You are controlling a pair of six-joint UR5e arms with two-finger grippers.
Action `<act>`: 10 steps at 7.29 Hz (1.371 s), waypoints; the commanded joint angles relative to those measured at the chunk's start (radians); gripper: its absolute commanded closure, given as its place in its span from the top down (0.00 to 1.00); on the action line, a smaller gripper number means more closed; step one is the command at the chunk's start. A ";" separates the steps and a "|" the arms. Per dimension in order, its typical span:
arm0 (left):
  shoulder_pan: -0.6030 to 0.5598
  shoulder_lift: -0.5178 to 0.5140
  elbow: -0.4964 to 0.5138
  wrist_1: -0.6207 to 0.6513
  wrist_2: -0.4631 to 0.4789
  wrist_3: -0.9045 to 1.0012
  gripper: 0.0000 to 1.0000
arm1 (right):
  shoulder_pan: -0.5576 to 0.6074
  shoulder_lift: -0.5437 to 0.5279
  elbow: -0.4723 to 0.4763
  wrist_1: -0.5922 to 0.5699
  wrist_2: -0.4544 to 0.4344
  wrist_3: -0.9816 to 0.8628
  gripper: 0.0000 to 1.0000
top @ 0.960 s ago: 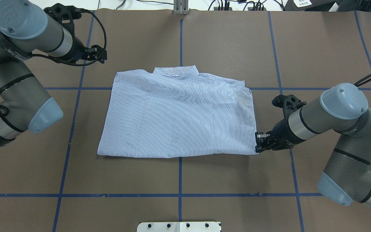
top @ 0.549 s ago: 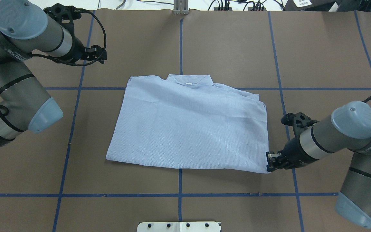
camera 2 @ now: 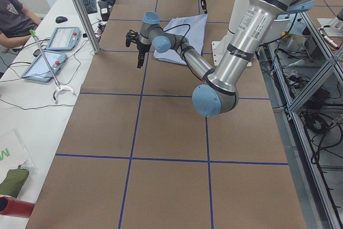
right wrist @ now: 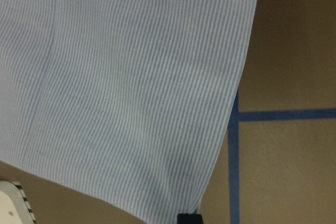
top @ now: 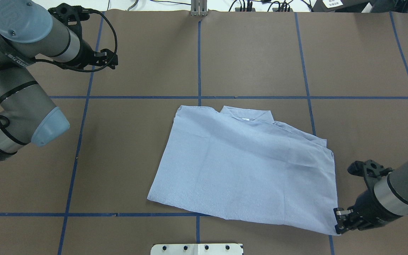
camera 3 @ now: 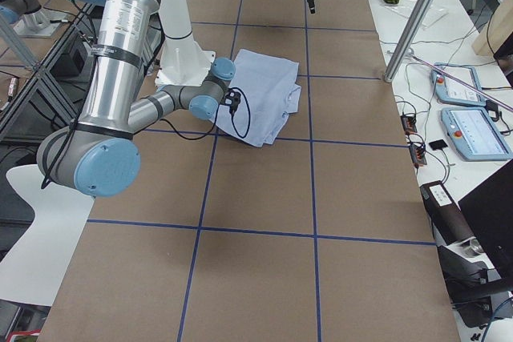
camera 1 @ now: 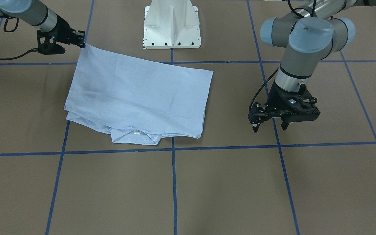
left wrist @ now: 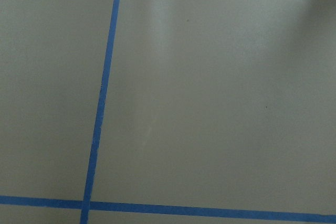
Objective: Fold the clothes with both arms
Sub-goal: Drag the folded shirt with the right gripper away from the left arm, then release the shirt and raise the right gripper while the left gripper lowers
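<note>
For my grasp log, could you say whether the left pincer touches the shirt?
No, the left pincer hangs over the table, apart from the shirt.

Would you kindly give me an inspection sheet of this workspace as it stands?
Surface: brown table cover marked with a blue tape grid.
Job's things: light blue striped shirt lies folded, collar on the side away from the robot.
Clutter: nothing seen.
Grippers: right gripper is shut on the shirt's near corner; left gripper is open above bare cover, apart from the shirt.
Cables: black cable loops off the left wrist; another trails beside the right gripper.
Surroundings: white pedestal base; seated person and tablets at a side bench.
</note>
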 commanded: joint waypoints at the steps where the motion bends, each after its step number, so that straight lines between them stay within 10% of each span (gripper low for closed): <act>1: 0.000 0.001 -0.004 -0.001 0.002 -0.001 1.00 | -0.048 -0.036 0.020 0.001 0.007 0.120 0.16; 2: 0.000 0.003 -0.004 -0.001 0.002 -0.001 1.00 | -0.046 -0.031 0.037 0.001 0.010 0.163 0.99; 5: 0.030 0.074 -0.137 0.000 -0.047 -0.051 1.00 | 0.109 0.083 0.030 0.000 0.010 0.165 1.00; 10: 0.432 0.115 -0.298 -0.003 -0.020 -0.638 1.00 | 0.393 0.332 -0.007 -0.002 -0.005 0.152 1.00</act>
